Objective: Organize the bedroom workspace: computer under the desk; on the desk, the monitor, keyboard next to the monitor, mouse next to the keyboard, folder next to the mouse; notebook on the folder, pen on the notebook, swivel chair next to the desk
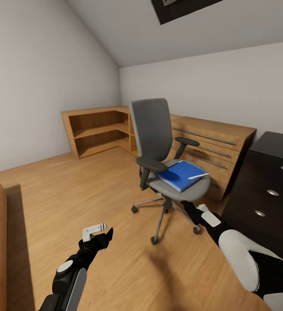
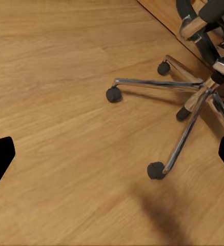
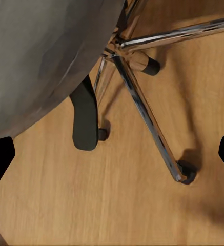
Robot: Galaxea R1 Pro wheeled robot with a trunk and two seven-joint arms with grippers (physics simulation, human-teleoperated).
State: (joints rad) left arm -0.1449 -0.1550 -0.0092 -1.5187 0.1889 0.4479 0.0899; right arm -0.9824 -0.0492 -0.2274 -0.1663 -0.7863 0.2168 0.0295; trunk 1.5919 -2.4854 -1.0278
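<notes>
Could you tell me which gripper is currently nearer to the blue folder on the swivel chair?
The right. The right gripper sits just below the seat's front edge, under the folder on the swivel chair. The left gripper hangs over open floor, well off to the chair's left.

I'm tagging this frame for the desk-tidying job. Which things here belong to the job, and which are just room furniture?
Part of the job:
swivel chair
blue folder lying on the chair seat
pen lying on the folder
black desk drawer unit

Just there:
open wooden shelf unit
long wooden cabinet behind the chair
skylight
</notes>
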